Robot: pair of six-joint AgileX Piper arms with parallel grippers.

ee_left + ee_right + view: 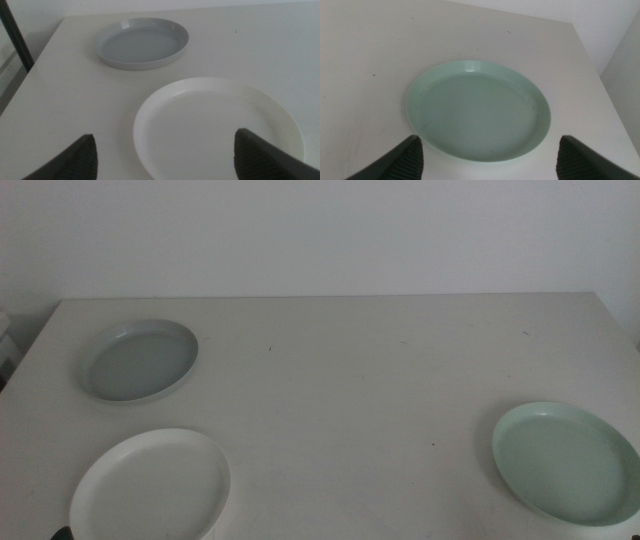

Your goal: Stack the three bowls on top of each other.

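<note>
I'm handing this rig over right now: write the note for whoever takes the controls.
Left gripper: open, empty, waiting before the white bowl.
Right gripper: open, empty, before the mint green bowl.
Grey-blue bowl: far left of the table, behind the white one.
Done: nothing; all three bowls lie apart.
Left: stack all three.

Three shallow bowls lie upright, empty and unstacked: the white bowl (215, 127) just ahead of the left end effector (165, 155), the grey-blue bowl (142, 42) beyond it, the mint green bowl (477, 116) before the right end effector (487, 157).
</note>
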